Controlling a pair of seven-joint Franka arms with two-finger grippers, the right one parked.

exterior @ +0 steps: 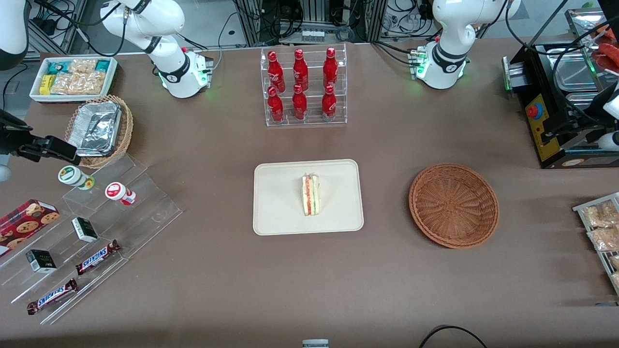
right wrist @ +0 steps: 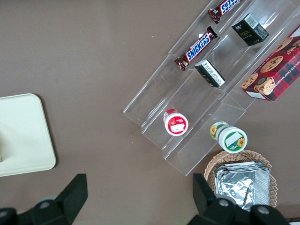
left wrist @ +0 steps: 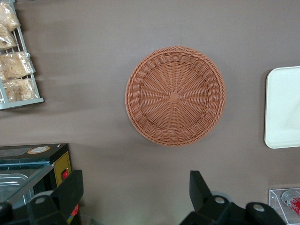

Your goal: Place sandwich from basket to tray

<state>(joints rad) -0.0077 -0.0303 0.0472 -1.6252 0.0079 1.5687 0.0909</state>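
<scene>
The sandwich (exterior: pixel 309 195) lies on the cream tray (exterior: pixel 275 203) near its middle, its layered cut edge showing. The reddish-brown wicker basket (exterior: pixel 453 205) sits empty beside the tray, toward the working arm's end of the table. In the left wrist view the basket (left wrist: pixel 174 96) is seen from straight above, with an edge of the tray (left wrist: pixel 283 108) beside it. My left gripper (left wrist: pixel 136 192) is open and empty. It is held high above the bare table, a little farther from the front camera than the basket.
A clear rack of red bottles (exterior: pixel 303 87) stands farther from the front camera than the tray. A black machine (exterior: pixel 556 116) and a wire rack of snack packets (exterior: pixel 602 232) are at the working arm's end. Acrylic steps with snacks (exterior: pixel 92 232) and a tan basket of foil containers (exterior: pixel 99 129) are at the parked arm's end.
</scene>
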